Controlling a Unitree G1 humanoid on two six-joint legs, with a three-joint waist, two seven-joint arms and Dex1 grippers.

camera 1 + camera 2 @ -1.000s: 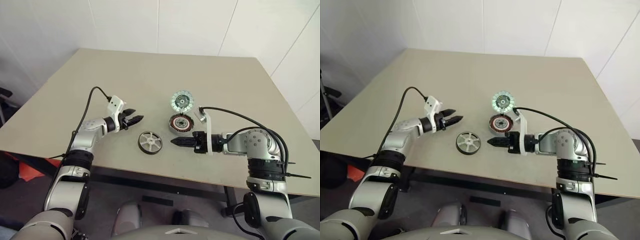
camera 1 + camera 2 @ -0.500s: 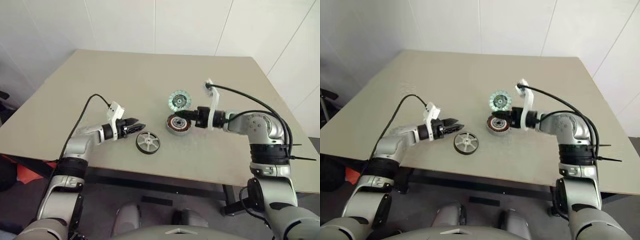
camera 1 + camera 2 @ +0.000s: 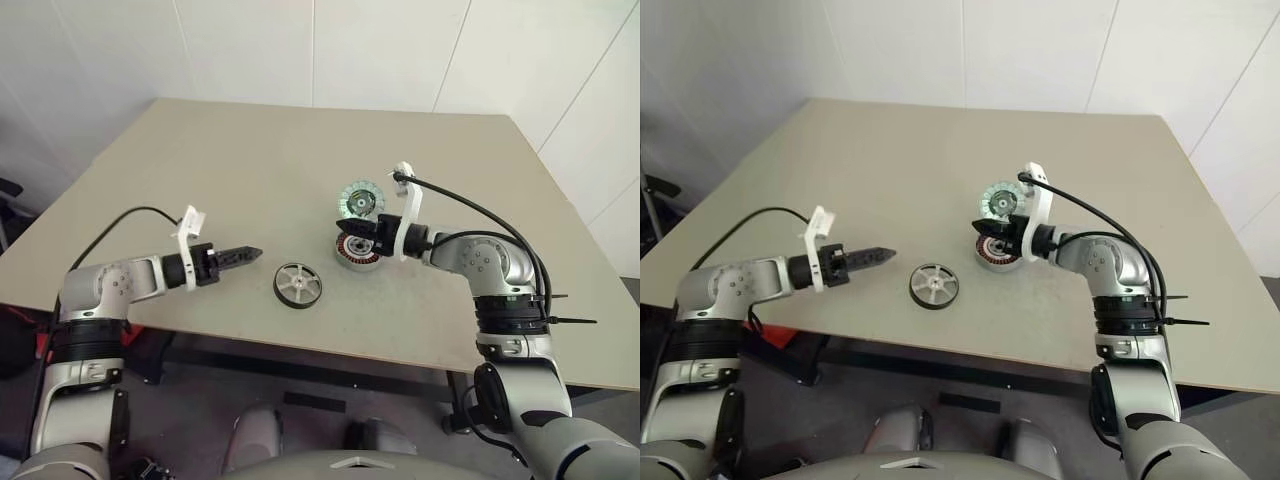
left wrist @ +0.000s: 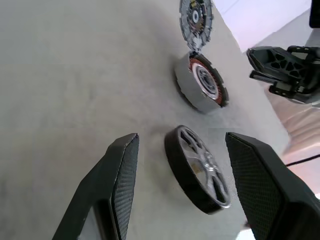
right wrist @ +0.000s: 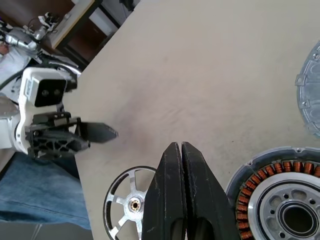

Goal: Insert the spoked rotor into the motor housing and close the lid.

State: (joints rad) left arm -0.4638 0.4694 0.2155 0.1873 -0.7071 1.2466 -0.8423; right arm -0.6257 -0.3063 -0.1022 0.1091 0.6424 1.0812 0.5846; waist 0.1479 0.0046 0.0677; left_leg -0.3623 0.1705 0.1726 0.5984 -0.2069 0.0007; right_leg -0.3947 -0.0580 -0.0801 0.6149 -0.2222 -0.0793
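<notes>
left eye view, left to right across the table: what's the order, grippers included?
left gripper → spoked rotor → motor housing. The right gripper and the lid overlap the housing in left-right position, so I leave them out of the order.

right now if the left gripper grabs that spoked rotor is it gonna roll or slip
Lying flat on the table, the spoked rotor probably won't roll unless tipped onto its rim. It looks like rigid metal, likely heavy for its size, and its smooth rim may slip.
</notes>
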